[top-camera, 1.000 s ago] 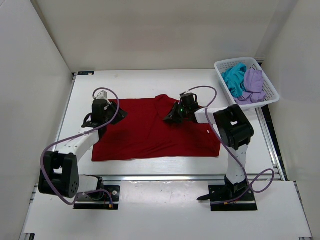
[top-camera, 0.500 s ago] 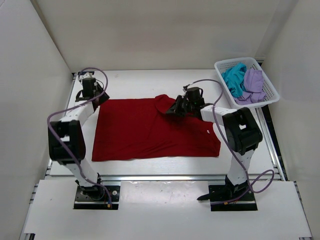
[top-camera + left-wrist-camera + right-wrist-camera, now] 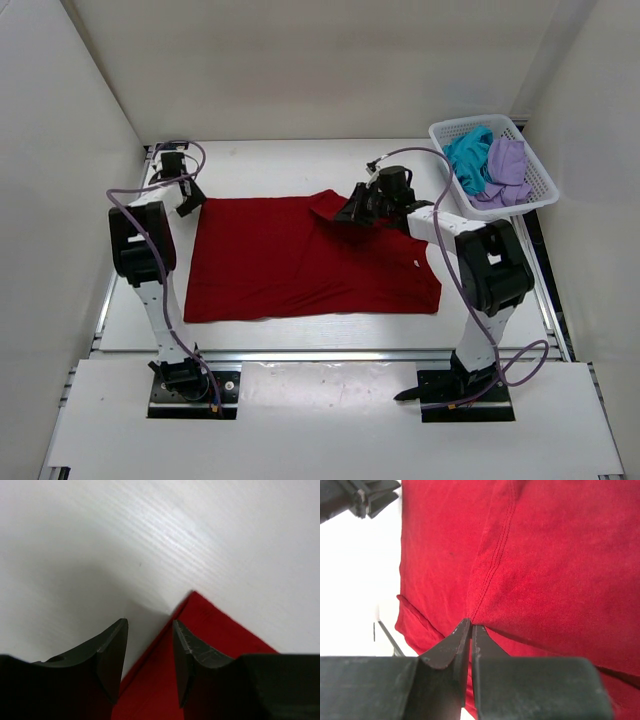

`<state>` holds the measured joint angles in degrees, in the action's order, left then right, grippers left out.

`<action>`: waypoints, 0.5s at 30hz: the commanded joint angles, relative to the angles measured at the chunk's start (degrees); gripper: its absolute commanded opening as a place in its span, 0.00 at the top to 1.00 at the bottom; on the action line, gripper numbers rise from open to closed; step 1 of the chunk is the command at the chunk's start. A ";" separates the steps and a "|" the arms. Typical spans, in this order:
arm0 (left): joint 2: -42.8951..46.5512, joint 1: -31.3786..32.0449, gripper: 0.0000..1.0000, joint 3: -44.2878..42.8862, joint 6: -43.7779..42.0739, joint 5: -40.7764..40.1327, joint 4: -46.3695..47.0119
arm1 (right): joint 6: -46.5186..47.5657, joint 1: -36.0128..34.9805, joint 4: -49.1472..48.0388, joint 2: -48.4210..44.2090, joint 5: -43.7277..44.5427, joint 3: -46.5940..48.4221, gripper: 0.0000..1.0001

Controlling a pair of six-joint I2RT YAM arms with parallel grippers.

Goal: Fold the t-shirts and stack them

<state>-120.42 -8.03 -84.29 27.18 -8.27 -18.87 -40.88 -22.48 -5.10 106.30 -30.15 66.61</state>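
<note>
The left arm (image 3: 135, 245) reaches far forward, and the left gripper (image 3: 150, 630) points downward with its fingers (image 3: 112, 652) parted. The right arm (image 3: 485, 262) angles forward and inward, the right gripper (image 3: 470, 626) closed tight, pinching the dark red t-shirt (image 3: 550, 570).

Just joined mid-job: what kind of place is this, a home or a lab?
Probably a lab test cell: a white table boxed in by bare white walls, two robot arms bolted at its near edge, a red t-shirt spread out for folding.
</note>
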 commanded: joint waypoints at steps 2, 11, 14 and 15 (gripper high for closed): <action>-0.95 0.56 0.47 -5.87 -0.37 0.45 -1.78 | 1.95 -0.20 -2.10 -3.91 -0.79 -0.69 1.00; -8.34 2.49 0.45 -17.13 -2.22 0.19 -8.19 | 1.86 -0.20 -3.86 -3.47 -2.28 -2.18 0.99; -8.34 2.41 0.46 -16.87 -2.22 0.19 -8.11 | 1.60 -0.02 -3.95 -3.64 -2.37 -2.45 1.00; -8.51 2.32 0.49 -16.78 -2.57 0.36 -8.02 | 1.68 -0.28 -3.95 -3.73 -2.37 -2.01 1.00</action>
<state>-129.99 -5.87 -99.96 25.58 -8.16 -24.64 -40.01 -22.48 -6.20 104.79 -31.42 64.42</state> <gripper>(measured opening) 0.521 0.018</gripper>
